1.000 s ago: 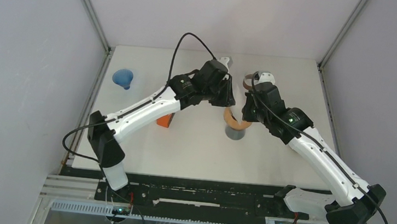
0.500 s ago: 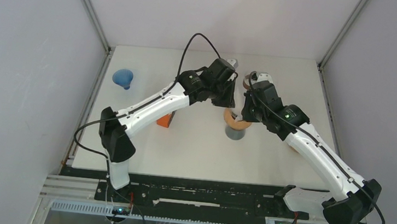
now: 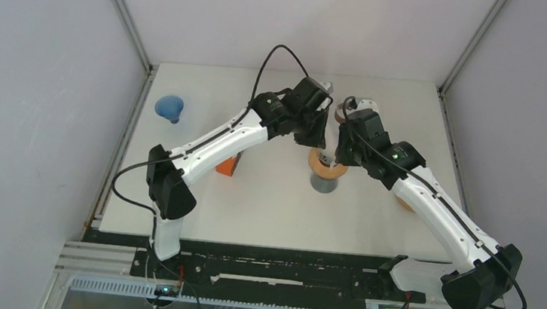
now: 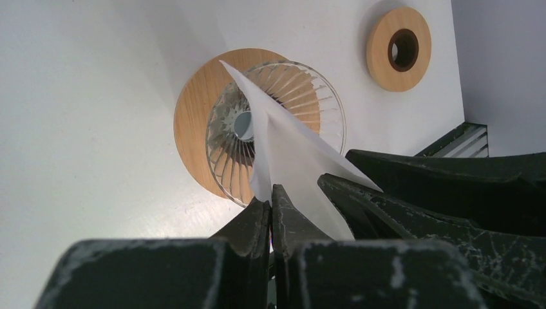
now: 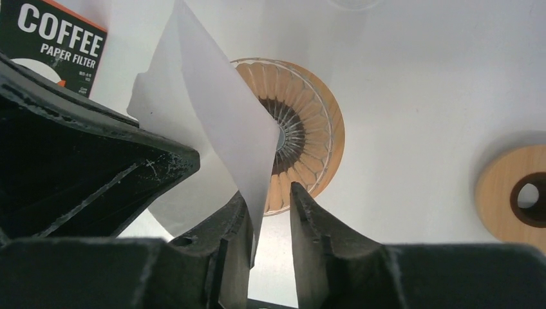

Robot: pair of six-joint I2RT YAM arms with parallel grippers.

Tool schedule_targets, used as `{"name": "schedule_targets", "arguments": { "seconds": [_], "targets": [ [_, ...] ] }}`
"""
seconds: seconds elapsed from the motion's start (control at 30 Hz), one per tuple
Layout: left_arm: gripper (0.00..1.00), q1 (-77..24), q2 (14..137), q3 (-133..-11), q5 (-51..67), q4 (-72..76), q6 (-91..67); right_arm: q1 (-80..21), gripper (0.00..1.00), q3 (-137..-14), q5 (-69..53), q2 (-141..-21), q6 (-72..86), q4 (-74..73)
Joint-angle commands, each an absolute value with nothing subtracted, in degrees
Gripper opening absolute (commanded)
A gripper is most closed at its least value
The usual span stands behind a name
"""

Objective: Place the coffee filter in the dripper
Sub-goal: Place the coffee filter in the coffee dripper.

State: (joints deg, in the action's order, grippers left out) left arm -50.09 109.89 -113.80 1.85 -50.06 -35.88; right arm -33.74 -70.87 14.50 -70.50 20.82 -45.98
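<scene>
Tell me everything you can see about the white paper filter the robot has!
The coffee filter is thin, plain white paper, partly opened into a pointed shape with smooth sides. It is held up in the air, tilted, with its point aimed at the glass dripper below. It is not yet sitting inside, and I cannot tell if the tip touches. The left hand pinches one edge. The right hand has its fingers apart around another edge.
</scene>
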Motion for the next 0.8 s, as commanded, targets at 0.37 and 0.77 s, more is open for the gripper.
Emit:
{"name": "schedule_targets", "arguments": {
  "seconds": [0.37, 0.77],
  "targets": [
    [0.05, -49.5, 112.4, -121.8, 4.1, -55.3, -31.4, -31.1, 0.55, -72.8, 14.4, -72.7, 17.8, -42.5],
    [0.05, -49.5, 114.8, -125.2, 5.3, -57.0, -30.0, -27.1, 0.64, -72.9, 8.2, -75.7, 17.0, -41.0]
  ]
}}
